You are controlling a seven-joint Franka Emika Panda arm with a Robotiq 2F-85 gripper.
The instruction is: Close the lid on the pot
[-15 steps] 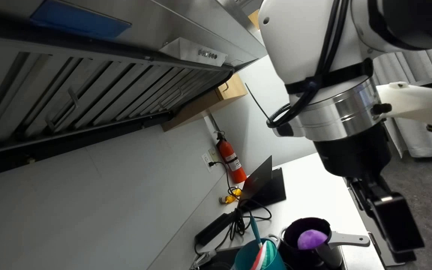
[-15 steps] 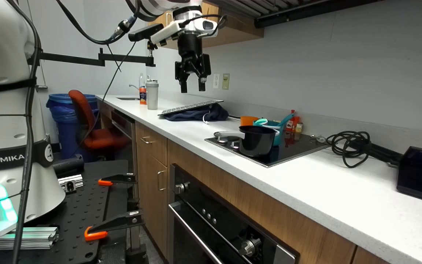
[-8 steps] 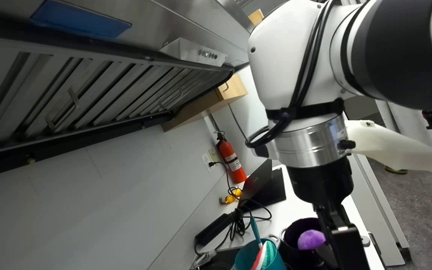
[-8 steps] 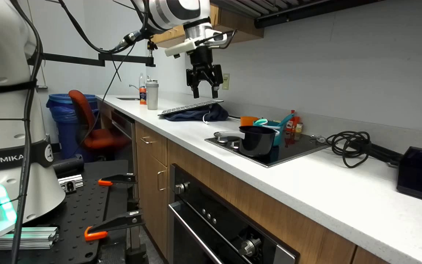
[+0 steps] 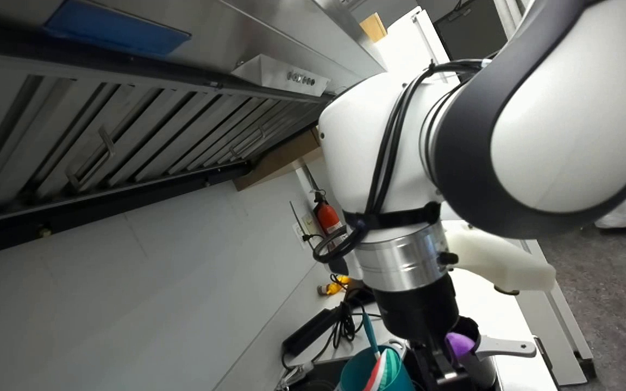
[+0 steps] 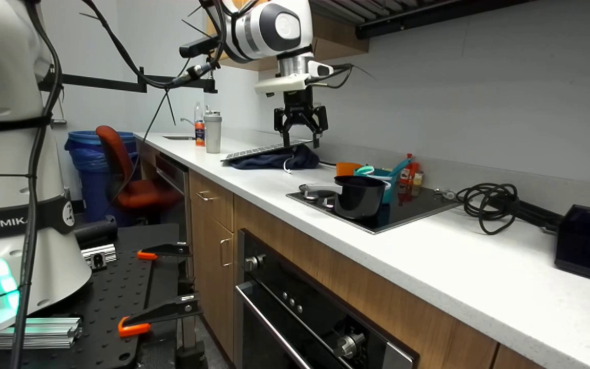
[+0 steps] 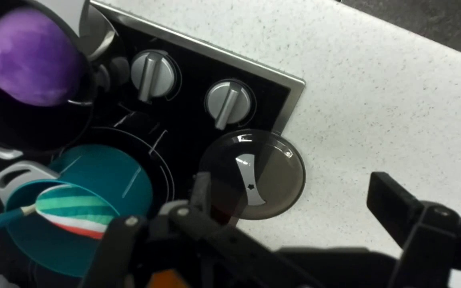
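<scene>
The pot is black, with a straight silvery handle. It stands on the cooktop in an exterior view (image 6: 360,199) and at the upper left of the wrist view (image 7: 26,128). A purple ball (image 7: 30,56) lies in it. The lid (image 7: 278,176) is a round, see-through dark disc with a silvery grip, lying over the cooktop's corner and partly over the counter. I cannot make the lid out clearly in the exterior views. My gripper (image 7: 294,196) is open and empty, above the lid; its left finger overlaps the lid's edge in view. It hangs above the counter in an exterior view (image 6: 301,141).
A teal pot (image 7: 102,168) with a striped mitt and a teal-handled tool stands beside the dark pot. Two cooktop knobs (image 7: 228,103) are near the lid. An orange bowl (image 6: 348,169) stands behind. A slanted keyboard-like panel (image 6: 269,149) rests on dark cloth.
The arm and open gripper have come down and moved over toward the cooktop, now covering part of the pot in an exterior view. The pot has not moved.
</scene>
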